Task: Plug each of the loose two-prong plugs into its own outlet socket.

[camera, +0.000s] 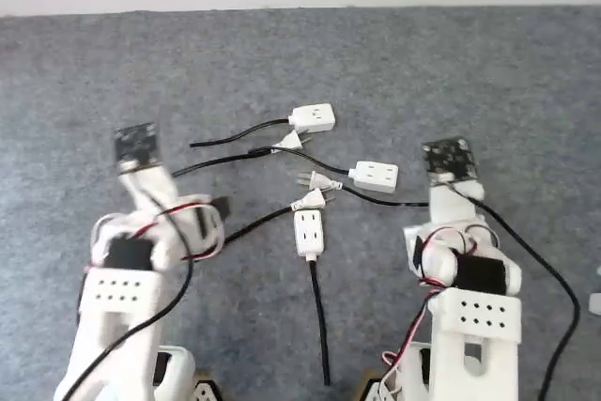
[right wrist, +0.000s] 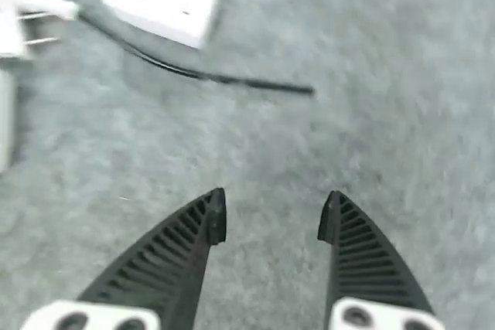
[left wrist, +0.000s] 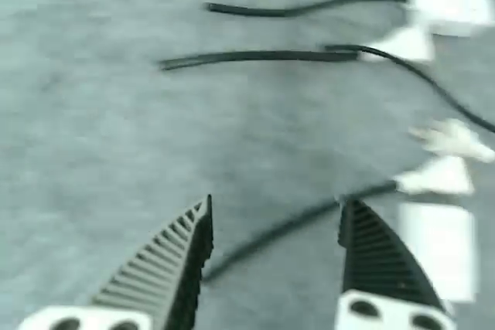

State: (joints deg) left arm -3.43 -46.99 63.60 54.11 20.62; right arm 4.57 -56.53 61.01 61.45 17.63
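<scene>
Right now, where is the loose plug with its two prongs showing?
In the high view the two-prong plug lies near the middle, just left of the right-hand outlet socket and beyond the centre outlet socket.

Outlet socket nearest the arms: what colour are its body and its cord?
The outlet socket is white, its cord black; the high view shows it best.

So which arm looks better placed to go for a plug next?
Probably left: the left claw, open, sits over the black cable leading to a plug beside a socket. The right claw hangs open above bare carpet.
</scene>
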